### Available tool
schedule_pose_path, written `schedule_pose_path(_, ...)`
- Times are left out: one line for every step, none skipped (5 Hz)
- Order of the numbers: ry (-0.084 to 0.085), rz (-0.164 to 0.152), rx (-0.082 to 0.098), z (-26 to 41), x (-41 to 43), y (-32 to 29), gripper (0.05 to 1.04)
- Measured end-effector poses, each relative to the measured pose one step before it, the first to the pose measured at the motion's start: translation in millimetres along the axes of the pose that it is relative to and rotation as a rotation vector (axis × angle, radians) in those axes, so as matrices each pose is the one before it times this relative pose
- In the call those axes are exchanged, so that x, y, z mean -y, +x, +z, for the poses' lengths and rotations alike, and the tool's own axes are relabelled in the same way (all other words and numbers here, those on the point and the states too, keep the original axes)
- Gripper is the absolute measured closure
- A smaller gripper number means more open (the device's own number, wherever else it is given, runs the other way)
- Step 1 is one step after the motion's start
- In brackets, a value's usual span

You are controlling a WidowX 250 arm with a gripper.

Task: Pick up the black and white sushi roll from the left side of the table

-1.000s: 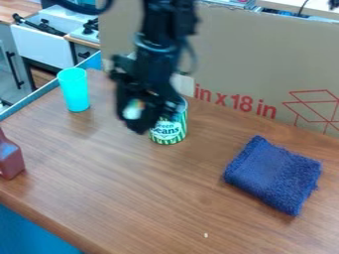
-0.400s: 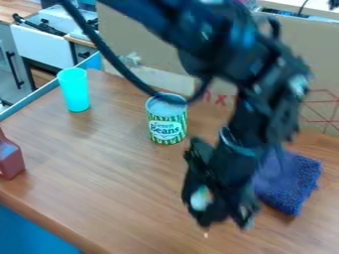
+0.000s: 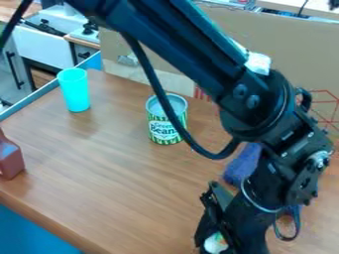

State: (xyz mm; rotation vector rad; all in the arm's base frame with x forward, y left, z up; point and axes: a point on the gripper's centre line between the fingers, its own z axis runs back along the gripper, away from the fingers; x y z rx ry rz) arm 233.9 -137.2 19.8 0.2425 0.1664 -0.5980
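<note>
- While the gripper (image 3: 215, 241) hangs low at the bottom edge, cannot tell if open or closed
- Cloth (image 3: 244, 164): blue, fuzzy, soft-looking, mostly hidden behind the arm (image 3: 182, 47), lying on the counter's (image 3: 126, 183) right side
- Green-striped can (image 3: 165, 130) upright mid-counter, white label band
- Turquoise cup (image 3: 74, 90) upright, far left of can

So there's a turquoise cup (image 3: 74, 90) standing near a green-striped can (image 3: 160, 131), both upright on the wooden table (image 3: 112, 178). Reddish-brown bottle (image 3: 9, 159) at the left edge (kinda cut off, sorry), big cardboard sheet (image 3: 301, 54) along the back, white cabinet front (image 3: 43, 47) beyond, upper left.
</note>
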Motion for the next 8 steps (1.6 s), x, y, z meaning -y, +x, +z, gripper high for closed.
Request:
schedule_pose_path(-0.0267, -0.0534, 0.0521, 0.86, 2.77, 4.8, 0.47)
schedule_pose_path(-0.0393, 0.0228, 0.0229, -0.01, -4.7, -3.29, 0.234)
schedule_pose_path(-0.0565, 0.0655, 0.0092, 11.12, -8.88, -9.49, 0.078)
schedule_pose_path(-0.0352, 0.0696, 0.0807, 41.5, -17.34, -15.23, 0.082)
schedule_pose_path(-0.0149, 0.0636, 0.022, 40.38, -26.05, -25.84, 0.083)
schedule_pose_path(0.0696, 0.1377, -0.0128, 37.78, -41.27, -27.91, 0.083)
schedule_pose_path(0.1284, 0.1173, -0.046, 0.51, -42.88, -1.84, 0.083)
schedule_pose_path(0.027, 0.1241, -0.063, -16.91, -48.2, 3.29, 0.083)
